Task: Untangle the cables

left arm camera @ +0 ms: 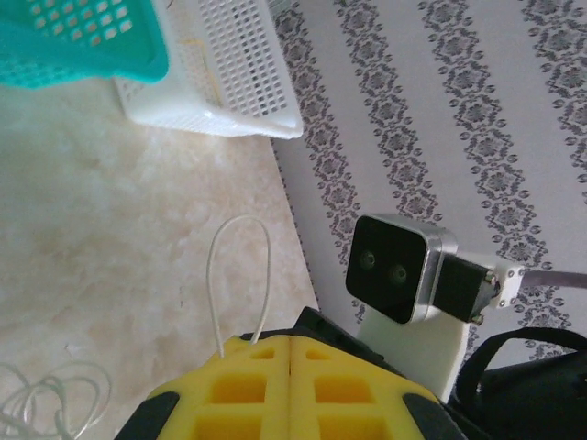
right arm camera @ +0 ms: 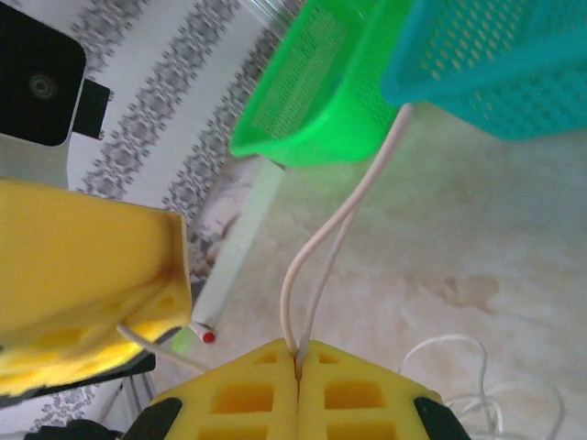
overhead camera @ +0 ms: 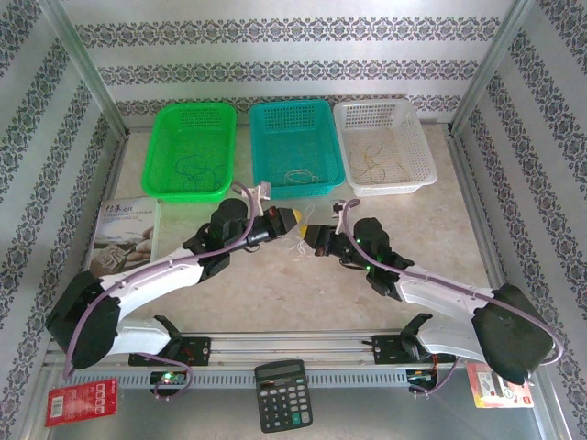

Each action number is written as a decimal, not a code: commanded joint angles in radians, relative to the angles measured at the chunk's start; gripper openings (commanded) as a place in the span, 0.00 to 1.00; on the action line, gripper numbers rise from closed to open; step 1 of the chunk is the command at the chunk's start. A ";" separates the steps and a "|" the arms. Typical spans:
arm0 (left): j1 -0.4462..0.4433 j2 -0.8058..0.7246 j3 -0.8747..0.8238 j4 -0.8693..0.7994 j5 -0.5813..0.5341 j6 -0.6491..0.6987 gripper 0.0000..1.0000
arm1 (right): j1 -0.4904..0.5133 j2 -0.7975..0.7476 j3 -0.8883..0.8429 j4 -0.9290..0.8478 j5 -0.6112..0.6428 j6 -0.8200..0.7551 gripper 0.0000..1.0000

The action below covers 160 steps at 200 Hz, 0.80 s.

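Now, left jaws pinched tight, yellow pads pressed flat together, and a pale loop of the cables stands up out of the seam. Right jaws are clamped as well, gripping a pale doubled strand that climbs away from the tips toward the teal basket. Whether both have hold of the same strand, I can't tell.

The two sets of jaws meet tip to tip, just apart, over the middle of the surface, with the left a touch nearer the far edge. Below and between them sits the rest of the cables: a small loose tangle of whitish curls lying flat on the surface, also caught by the right wrist camera.

Further out, three baskets line the far edge: green basket toward the left, the teal one in the centre, white basket toward the right. Each has a thin wire or two lying inside. A book rests by the left edge. A calculator sits mid-way along the near edge, with a red pack at the near left corner and another pack at the near right. Purple cords run along both arms.
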<state>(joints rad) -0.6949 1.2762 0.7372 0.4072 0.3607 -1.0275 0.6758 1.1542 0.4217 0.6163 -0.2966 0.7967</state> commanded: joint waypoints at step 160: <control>-0.006 -0.023 0.353 -0.044 0.070 0.050 0.00 | -0.003 0.076 -0.072 0.030 0.065 -0.142 0.59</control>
<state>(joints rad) -0.6945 1.2552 1.0534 0.3214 0.3992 -0.9691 0.6762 1.2190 0.3492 0.6273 -0.2584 0.6975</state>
